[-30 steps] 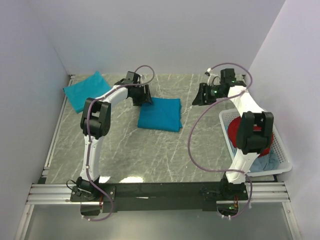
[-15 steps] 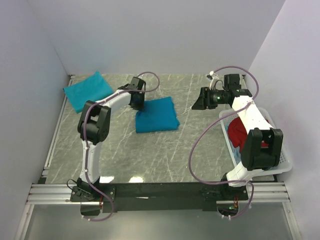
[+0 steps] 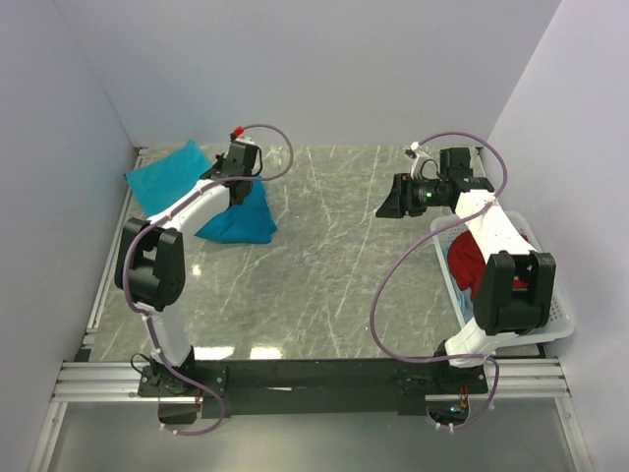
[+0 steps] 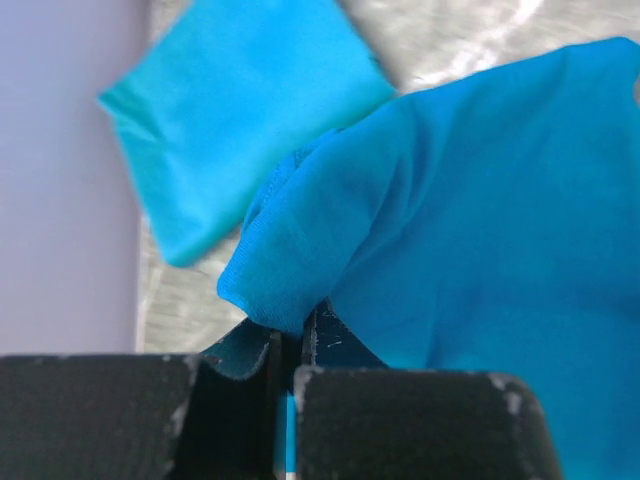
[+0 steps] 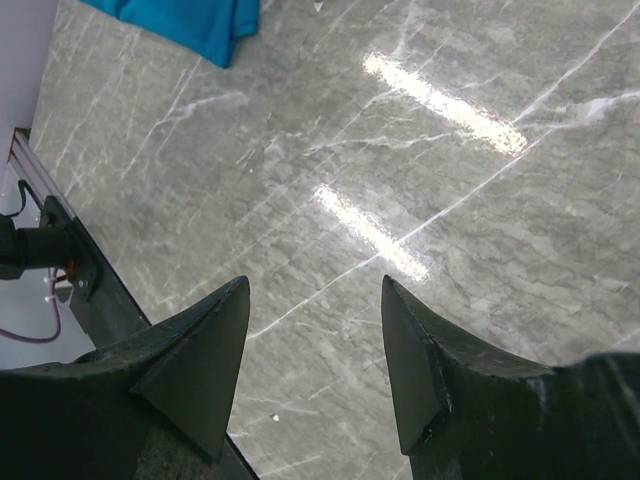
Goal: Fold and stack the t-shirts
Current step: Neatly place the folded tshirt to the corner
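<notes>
Here's the one that matters: a folded teal t-shirt, bunched up at its far edge and fanning out wider toward the near side, over on the far left part of the table. The left gripper has it. On the left wrist camera the fingers are pressed together with a ridge of teal hem pinched right between them, and the rest of the cloth drapes away to the right.

Just beyond it, tucked into the far-left corner by the wall, lies the second t-shirt, folded flat into a neat rectangle and turned at an angle. The two sit just beside each other; the left arm crosses the seam, so I can't say whether they touch.

Across the grey marble top, well apart from all that, the right gripper hangs above bare table on the far right, pointing left. Its jaws stand wide apart with nothing between them, only veined stone and two streaks of glare on its own camera.

Behind that arm, at the right edge, there's a white slatted basket with a red cloth heaped inside.
</notes>
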Tool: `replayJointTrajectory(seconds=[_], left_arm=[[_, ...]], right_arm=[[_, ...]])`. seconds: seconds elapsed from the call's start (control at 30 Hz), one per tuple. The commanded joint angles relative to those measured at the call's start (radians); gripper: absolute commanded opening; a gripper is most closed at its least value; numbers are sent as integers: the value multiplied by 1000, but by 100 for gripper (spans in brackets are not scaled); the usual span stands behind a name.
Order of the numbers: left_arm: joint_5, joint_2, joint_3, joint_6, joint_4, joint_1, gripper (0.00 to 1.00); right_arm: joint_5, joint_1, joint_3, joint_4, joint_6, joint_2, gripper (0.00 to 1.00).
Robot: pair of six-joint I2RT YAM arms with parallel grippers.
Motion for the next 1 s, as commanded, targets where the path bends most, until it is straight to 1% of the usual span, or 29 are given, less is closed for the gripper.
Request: replayJointTrajectory(seconds=[0.0, 0.17, 0.2, 0.3, 0.43, 0.63, 0.77, 0.97], left_arm=[[-82, -31, 15, 100, 104, 31, 0], [-109, -14, 61, 177, 195, 47, 0], [-99, -14, 69, 198, 231, 48, 0], [-70, 6, 118, 218, 262, 54, 0], [-25, 73, 280, 181, 220, 73, 0], [32, 159, 447, 87, 184, 122, 0], [79, 186, 501, 45, 189, 152, 0], [110, 221, 566, -7, 170, 186, 0]], right_arm=[[-31, 1, -2, -3, -31, -25, 62], [-51, 3, 1, -23, -45, -23, 62], [-55, 1, 1, -22, -47, -22, 62], [-66, 6, 6, -35, -54, -16, 62], [-66, 9, 9, -40, -62, -12, 62], [-60, 9, 10, -49, -74, -11, 62], [-63, 9, 12, -52, -79, -8, 62], [-66, 9, 17, -65, -90, 7, 62]])
